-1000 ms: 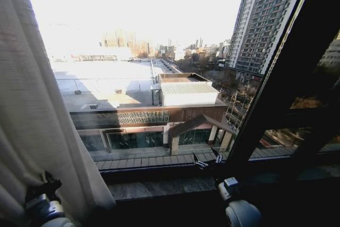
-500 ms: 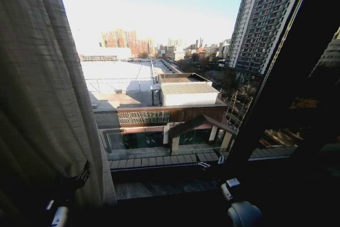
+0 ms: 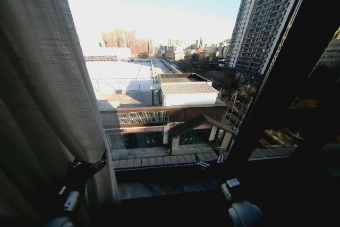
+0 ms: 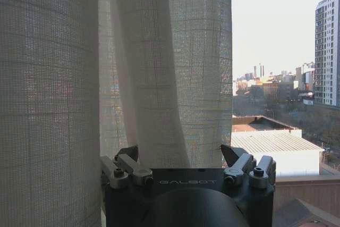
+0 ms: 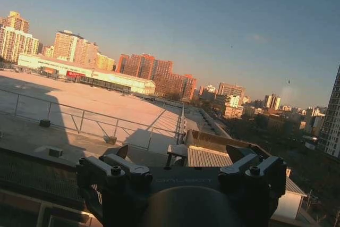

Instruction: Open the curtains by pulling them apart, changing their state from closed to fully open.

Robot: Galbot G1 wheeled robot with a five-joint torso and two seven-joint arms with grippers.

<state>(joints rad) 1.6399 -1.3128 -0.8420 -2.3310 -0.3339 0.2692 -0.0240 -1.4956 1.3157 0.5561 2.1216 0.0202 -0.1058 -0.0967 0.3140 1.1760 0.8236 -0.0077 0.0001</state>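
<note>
The sheer white curtain hangs bunched at the left of the window, its pleated folds reaching about a third of the way across. My left gripper is low at the curtain's inner edge. In the left wrist view the left gripper is open, and a hanging fold of the curtain drops between its spread fingers. My right gripper rests low in front of the bare glass above the sill. In the right wrist view the right gripper is open with nothing between its fingers.
A thick black window frame bar slants up the right side. A grey stone sill runs below the glass. Buildings and rooftops lie beyond the pane.
My left gripper has moved right and slightly up along the curtain's lower part. The curtain's inner edge has swung right with it. The right arm has stayed put.
</note>
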